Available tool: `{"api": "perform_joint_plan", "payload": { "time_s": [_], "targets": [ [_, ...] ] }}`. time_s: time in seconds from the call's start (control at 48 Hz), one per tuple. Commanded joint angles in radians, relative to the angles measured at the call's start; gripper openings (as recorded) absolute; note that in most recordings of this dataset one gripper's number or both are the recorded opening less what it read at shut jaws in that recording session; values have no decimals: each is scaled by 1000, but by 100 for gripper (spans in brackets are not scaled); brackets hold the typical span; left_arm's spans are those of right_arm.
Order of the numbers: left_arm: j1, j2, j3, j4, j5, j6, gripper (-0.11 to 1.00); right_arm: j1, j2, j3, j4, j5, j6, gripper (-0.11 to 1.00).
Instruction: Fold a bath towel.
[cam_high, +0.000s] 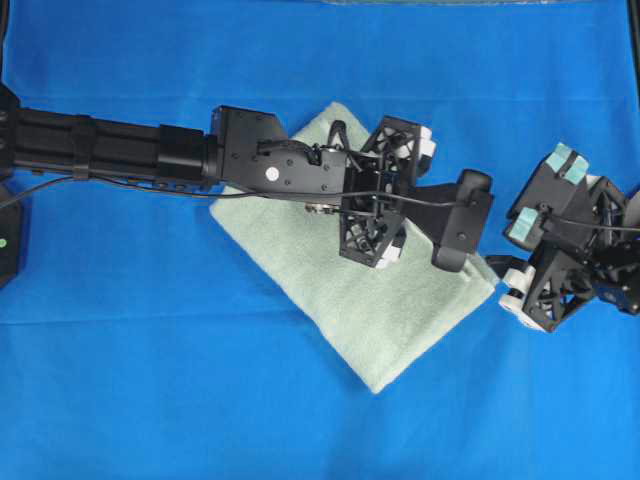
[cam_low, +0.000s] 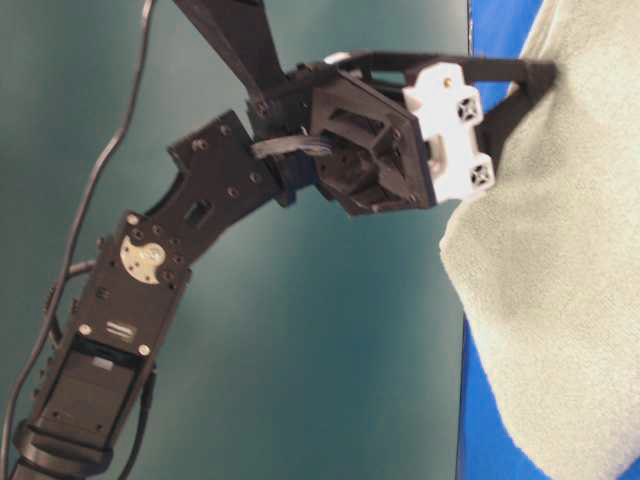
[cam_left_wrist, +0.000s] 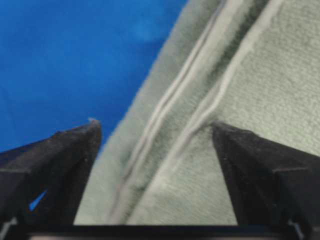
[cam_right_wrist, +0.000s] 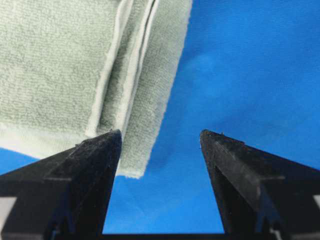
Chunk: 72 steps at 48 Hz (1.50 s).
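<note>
Overhead cam looks straight down on the blue surface, both arms in frame. Table-level cam sits low and close, appears rolled sideways. Each wrist cam looks out between its own claw fingers, very close. All four share the bath towel.

A bright blue cloth covered the worktop from edge to edge. It lay flat and mostly smooth, with a few soft wrinkles. At the left edge sat a small black box with a tiny green light on it. In the table-level view, a plain dark green wall stood behind.
</note>
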Motion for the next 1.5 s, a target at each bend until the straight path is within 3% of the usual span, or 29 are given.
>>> {"api": "perform_joint_plan", "payload": {
  "time_s": [0.0,0.313,0.417,0.563,0.709,1.0,1.251,1.48],
  "targets": [
    [3,-81,9,0,-8,-23,85,2,-9,-17,-8,0,5,65],
    [-48,-288,98,-2,-23,-60,83,3,-34,-34,-63,-12,5,65],
    [-81,-374,130,0,-34,-123,83,3,-40,-49,-106,-26,2,65],
    [-87,-497,198,-2,-60,-276,82,2,-49,-89,-193,-51,-3,65],
    [-98,-635,321,0,-152,-370,82,3,-71,-124,-278,-74,-17,65],
    [-127,-992,661,0,-449,-433,82,3,-186,-124,-371,-123,-26,65],
    [-127,-1312,888,0,-476,-460,82,17,-328,-87,-453,-170,-57,65],
    [-127,-1568,1069,0,-468,-459,82,26,-528,14,-489,-170,-115,65]
  ]
}}
